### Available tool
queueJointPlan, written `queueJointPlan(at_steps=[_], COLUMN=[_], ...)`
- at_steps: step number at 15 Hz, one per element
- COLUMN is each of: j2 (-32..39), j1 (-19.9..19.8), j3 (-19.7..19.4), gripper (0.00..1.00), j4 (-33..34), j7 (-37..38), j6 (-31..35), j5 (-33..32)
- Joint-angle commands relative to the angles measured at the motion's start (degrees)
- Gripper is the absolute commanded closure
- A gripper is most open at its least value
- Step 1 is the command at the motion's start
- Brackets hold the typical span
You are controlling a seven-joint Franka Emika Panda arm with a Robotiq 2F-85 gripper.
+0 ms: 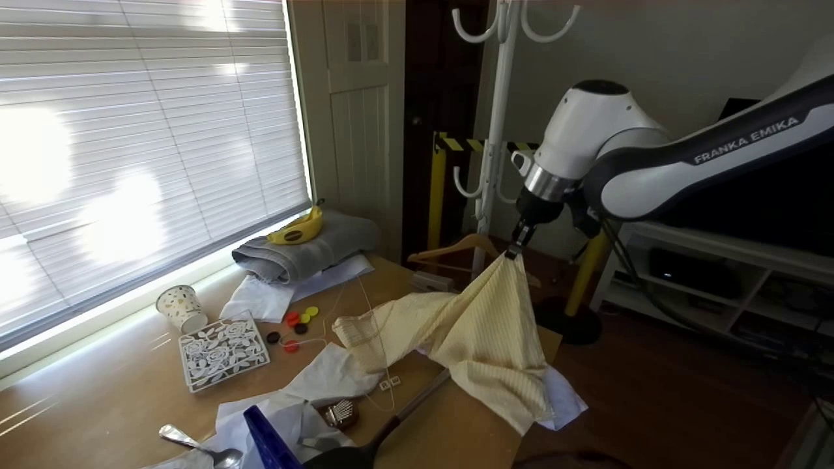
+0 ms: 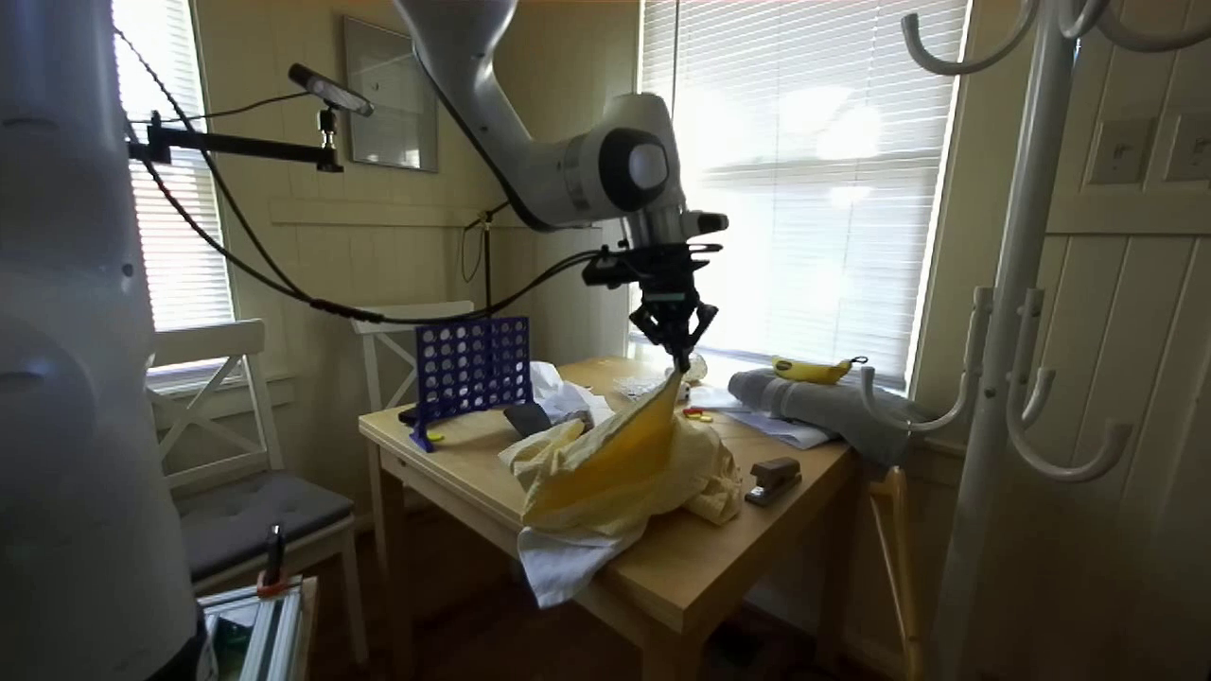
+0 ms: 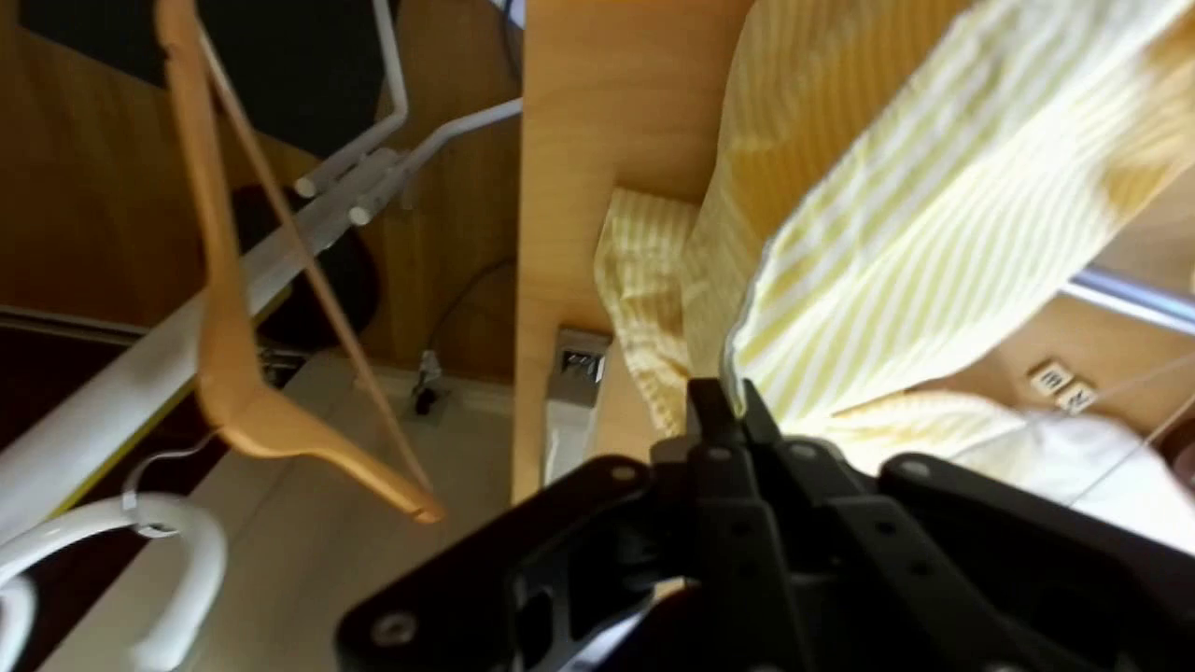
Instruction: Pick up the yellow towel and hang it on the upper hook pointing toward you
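The yellow towel (image 1: 492,326) is striped yellow and white. It also shows in an exterior view (image 2: 615,473) and in the wrist view (image 3: 896,252). My gripper (image 1: 513,250) is shut on one edge of it, with the fingertips (image 3: 738,401) pinching the cloth. The towel rises to a peak at the fingers, and its lower part lies on the table and hangs over the edge. The white coat rack (image 1: 500,98) has upper hooks (image 1: 550,32) and lower hooks. An upper hook (image 2: 946,61) shows at the top right of an exterior view. I cannot tell which hook is meant.
A wooden hanger (image 1: 466,244) hangs low on the rack. A stapler (image 2: 774,480) stands on the wooden table (image 2: 700,558) near the towel. A blue game frame (image 2: 473,369), a rolled grey towel (image 1: 339,241) with a yellow banana case (image 1: 296,229) and a spatula (image 1: 417,398) are also on the table.
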Motion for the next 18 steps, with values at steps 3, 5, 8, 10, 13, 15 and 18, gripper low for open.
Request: queueJointPlan(at_steps=[3, 5, 8, 10, 13, 15, 18], j2=[-6.0, -6.1, -4.8, -3.0, -1.8, -1.1, 0.2], j1=[-2.8, -2.8, -2.6, -2.7, -2.6, -2.4, -2.1], j3=[-0.2, -0.1, 0.3, 0.6, 0.9, 1.2, 1.6], gripper=[0.98, 0.98, 0.99, 0.99, 0.99, 0.99, 0.99], j4=[0.0, -0.2, -0.2, 3.4, 10.7, 16.6, 27.2], j7=[2.6, 2.5, 2.5, 8.5, 15.3, 19.5, 25.2], j6=[-0.8, -1.0, -0.9, 1.8, 4.8, 5.0, 4.1], j5=[-0.1, -0.1, -0.1, -3.1, -5.6, -8.0, -12.7])
